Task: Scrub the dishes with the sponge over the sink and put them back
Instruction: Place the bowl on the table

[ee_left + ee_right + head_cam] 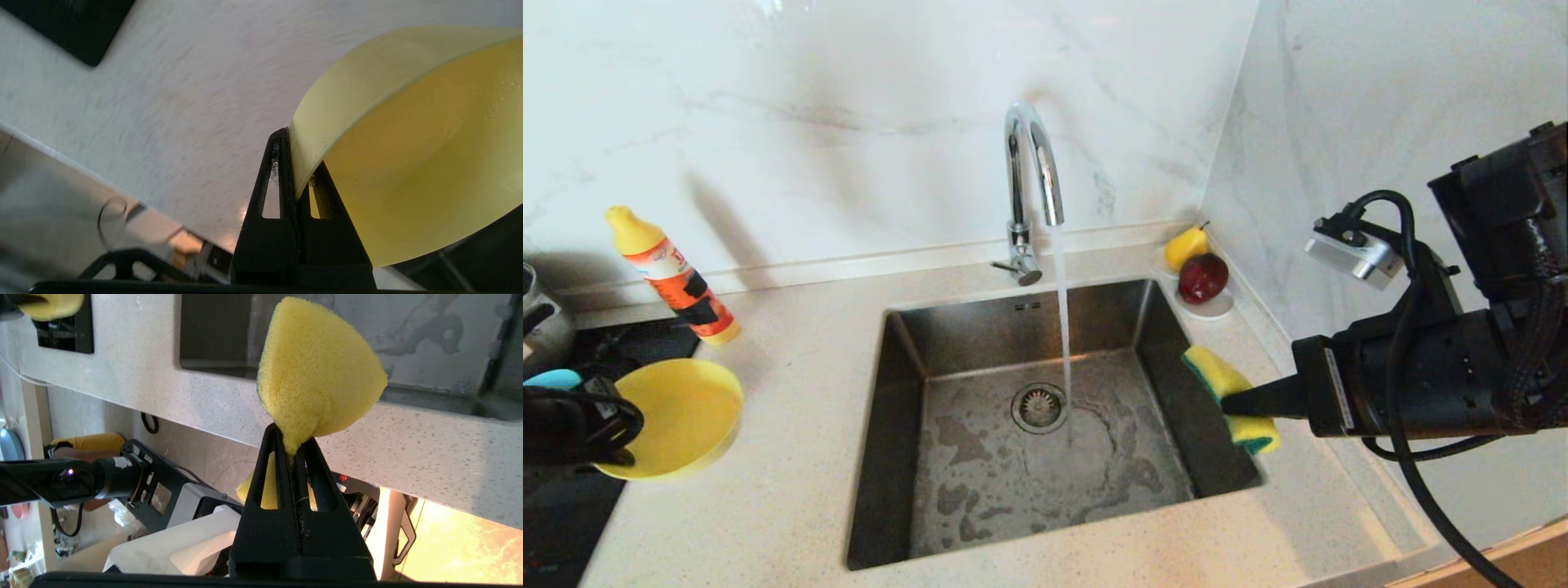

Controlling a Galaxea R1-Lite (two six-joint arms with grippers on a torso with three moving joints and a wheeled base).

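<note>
At the far left the left gripper [600, 445] has its fingers pinched tight on the rim of the yellow bowl [678, 416], which it holds tilted above the tabletop [792, 457], beside the black hob and well short of the sink [907, 457]; a sliver of the light blue bowl [551, 378] shows behind the arm, and the pink one is not in view; an orange bottle [678, 286] stands further back. In the middle the tap [1033, 163] runs a stream of water into the steel basin, near the drain strainer [1039, 407], and the basin floor is patchily wet. At the right the right gripper [1237, 403] waits at the sink's right edge, its fingers closed on the sponge [1225, 384], squeezing it so the yellow foam bulges out beyond the tips; behind it a pear [1186, 245] and a red fruit [1203, 278] sit on a white saucer [1217, 309].

I judge the task to be mid-course: bowl and sponge are both in hand but well apart, and the yellow bowl looks already scrubbed and is being set back; whether the other bowls are already washed cannot be told.
</note>
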